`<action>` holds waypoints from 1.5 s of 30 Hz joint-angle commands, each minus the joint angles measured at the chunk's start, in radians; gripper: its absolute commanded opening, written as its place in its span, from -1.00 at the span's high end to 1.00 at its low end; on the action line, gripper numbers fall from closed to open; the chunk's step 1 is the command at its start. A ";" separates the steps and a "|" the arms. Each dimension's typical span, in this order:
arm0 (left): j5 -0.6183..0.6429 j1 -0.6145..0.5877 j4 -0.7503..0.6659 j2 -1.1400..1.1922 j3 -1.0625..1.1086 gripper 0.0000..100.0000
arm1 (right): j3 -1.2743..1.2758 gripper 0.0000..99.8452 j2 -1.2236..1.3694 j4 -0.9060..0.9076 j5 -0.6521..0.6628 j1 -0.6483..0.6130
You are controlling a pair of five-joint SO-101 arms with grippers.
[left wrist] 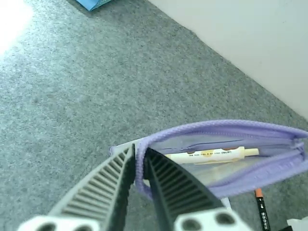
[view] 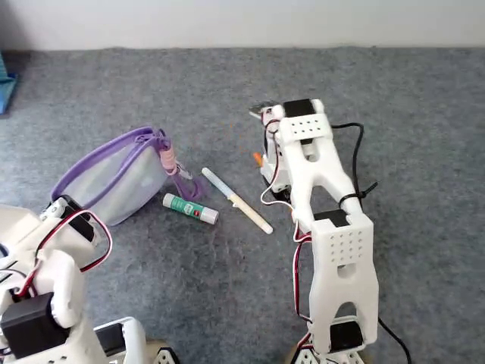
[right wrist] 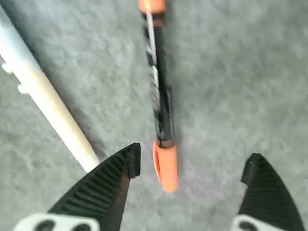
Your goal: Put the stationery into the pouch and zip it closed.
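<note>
Pen (right wrist: 160, 96), long axis toward right gripper (right wrist: 193, 156)

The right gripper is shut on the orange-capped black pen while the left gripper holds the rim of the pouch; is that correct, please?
Not quite: the right gripper is open, its fingers spread either side of the orange-capped black pen, as the right wrist view shows. The left gripper does hold the rim of the pouch.

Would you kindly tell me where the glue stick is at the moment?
In the high view the glue stick lies left of centre, by the strap end of the purple pouch, with the white pen on its other side.
</note>
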 commanded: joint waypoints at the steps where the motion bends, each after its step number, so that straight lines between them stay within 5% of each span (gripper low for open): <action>1: 0.008 -0.008 0.008 0.017 0.004 0.97 | -0.003 0.31 -0.068 -0.154 -0.012 -0.024; 10: 0.008 -0.008 0.008 0.017 0.005 0.97 | -0.003 0.35 0.053 -0.352 -0.034 -0.062; 17: 0.008 -0.008 0.008 0.017 0.008 0.97 | -0.003 1.00 0.091 -0.349 -0.066 -0.073; 36: 0.008 -0.008 0.006 0.017 0.010 0.97 | -0.005 0.98 -0.234 0.113 -0.115 -0.148; 45: 0.011 -0.008 0.000 0.017 0.012 0.97 | 0.003 0.98 -0.549 0.122 -0.195 -0.248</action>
